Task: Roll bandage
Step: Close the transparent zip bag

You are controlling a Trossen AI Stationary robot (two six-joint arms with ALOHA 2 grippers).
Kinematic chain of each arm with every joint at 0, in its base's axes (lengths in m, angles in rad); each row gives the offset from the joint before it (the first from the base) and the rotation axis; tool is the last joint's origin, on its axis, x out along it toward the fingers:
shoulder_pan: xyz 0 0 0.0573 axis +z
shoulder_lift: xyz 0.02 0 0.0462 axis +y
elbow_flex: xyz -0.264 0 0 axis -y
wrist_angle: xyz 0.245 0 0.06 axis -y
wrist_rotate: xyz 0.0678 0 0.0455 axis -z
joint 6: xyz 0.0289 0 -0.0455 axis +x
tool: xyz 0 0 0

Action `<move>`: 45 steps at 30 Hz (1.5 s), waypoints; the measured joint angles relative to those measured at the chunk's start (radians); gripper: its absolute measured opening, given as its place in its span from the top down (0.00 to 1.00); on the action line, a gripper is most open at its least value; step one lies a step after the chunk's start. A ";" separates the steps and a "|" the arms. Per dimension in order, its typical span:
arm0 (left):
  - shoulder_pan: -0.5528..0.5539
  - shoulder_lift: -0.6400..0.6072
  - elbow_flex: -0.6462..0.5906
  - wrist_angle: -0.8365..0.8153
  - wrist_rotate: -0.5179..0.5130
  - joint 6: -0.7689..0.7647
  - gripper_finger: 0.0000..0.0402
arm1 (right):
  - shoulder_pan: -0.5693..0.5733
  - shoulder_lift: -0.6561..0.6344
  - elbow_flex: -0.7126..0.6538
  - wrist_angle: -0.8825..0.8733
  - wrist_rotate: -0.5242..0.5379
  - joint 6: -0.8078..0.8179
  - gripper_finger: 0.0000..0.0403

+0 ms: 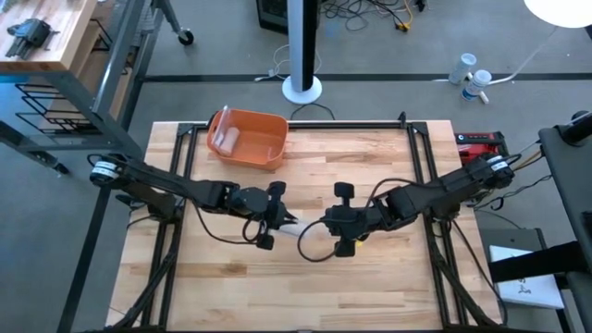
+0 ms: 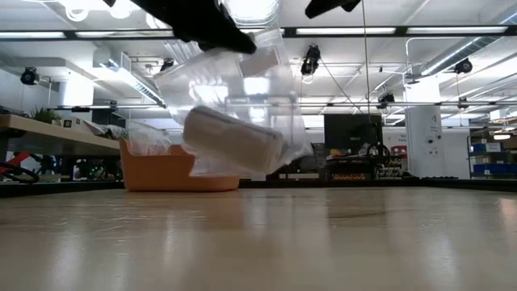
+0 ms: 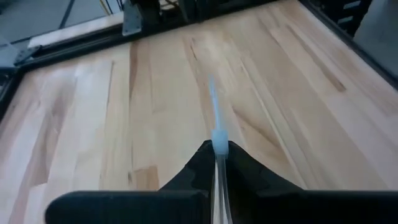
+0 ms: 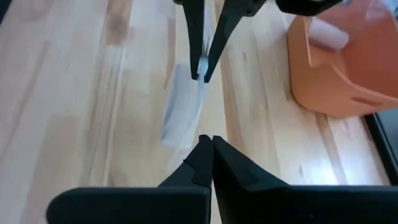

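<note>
Low view: bagged bandage (image 2: 234, 139) hanging above desk (image 1: 370, 277), pinched by left hand (image 1: 282, 218); right hand (image 1: 326, 228) closed, empty, just beside. Keep pinch firm, pull gently, avoid tearing

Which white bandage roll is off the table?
The white roll in the clear plastic bag, hanging from the left gripper; the other roll lies in the orange bin.

- Pale butcher-block wooden table (image 1: 370, 277): smooth planks with visible grain and a soft sheen in the low view.
- Clear crinkled plastic bag (image 2: 242, 89): glossy, see-through.
- White rolled cloth bandage (image 2: 233, 141) inside it: matt, soft-looking.
- Orange plastic bin (image 1: 248, 139): smooth, slightly shiny.
- Black metal table frame (image 1: 425, 157): matt.
</note>
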 joint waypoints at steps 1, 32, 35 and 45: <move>0.000 -0.008 0.001 -0.005 0.000 0.000 0.97 | 0.002 -0.001 0.007 0.005 0.000 -0.008 1.00; -0.007 -0.032 0.001 0.019 0.000 -0.005 0.98 | -0.022 0.136 -0.016 0.292 0.077 -0.074 0.81; -0.007 -0.032 0.001 0.019 0.000 -0.003 0.98 | -0.022 0.131 -0.014 0.288 0.077 -0.074 0.88; -0.009 -0.032 0.002 0.005 0.000 -0.003 0.98 | -0.023 0.125 -0.012 0.273 0.075 -0.072 0.99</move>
